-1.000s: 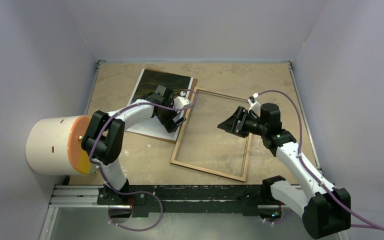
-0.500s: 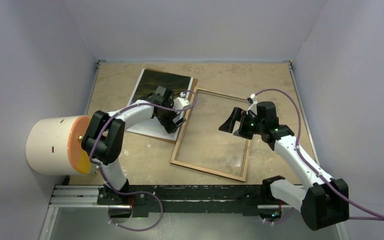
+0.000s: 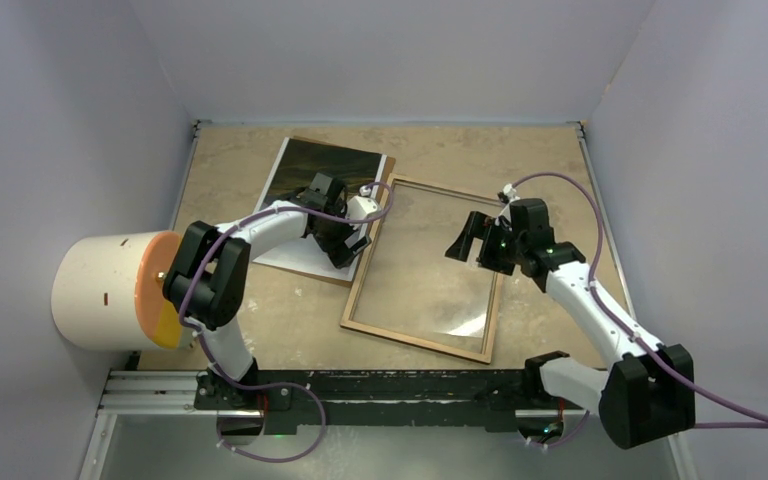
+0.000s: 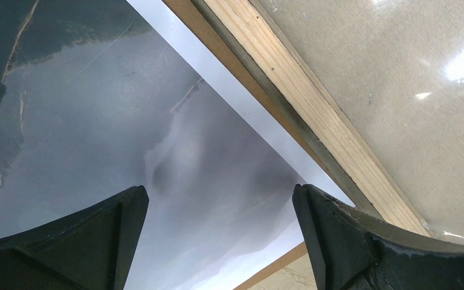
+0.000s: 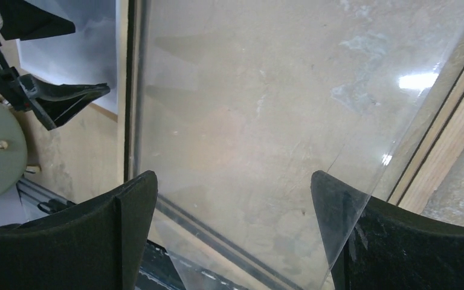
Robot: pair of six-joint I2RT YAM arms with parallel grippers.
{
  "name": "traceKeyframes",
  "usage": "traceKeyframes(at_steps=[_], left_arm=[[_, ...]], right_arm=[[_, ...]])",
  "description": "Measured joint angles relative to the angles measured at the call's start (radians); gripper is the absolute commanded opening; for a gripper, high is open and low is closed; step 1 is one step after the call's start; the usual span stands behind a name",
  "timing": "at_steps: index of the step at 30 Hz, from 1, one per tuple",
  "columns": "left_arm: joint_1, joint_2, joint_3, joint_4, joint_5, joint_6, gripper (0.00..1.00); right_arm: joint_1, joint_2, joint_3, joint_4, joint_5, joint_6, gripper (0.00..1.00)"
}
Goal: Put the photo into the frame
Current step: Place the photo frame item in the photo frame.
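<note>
The bench (image 3: 290,320) carries everything. The frame (image 3: 415,342) lies wood side up in the middle, and the clear sheet (image 5: 248,109) in it seems to ride over the right rail. The photo (image 3: 325,165) lies flat to its left, its edge just beside the frame's left rail. My left gripper (image 4: 217,196) hovers over the photo's pale near corner, fingers apart and holding nothing. My right gripper (image 5: 234,181) hangs spread with the sheet's raised edge still between its fingers. I judge picking up the photo comes next. I'd come down on the white border, keep one finger off the rail, and pinch lightly to avoid creasing.
</note>
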Motion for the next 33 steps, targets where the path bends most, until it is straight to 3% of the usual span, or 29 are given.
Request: traceKeyframes(at_steps=[33], left_arm=[[-0.013,-0.001,-0.018,0.014,-0.004,0.007,1.0]], right_arm=[[0.0,0.175,0.01,-0.001,0.265,-0.054,0.99]])
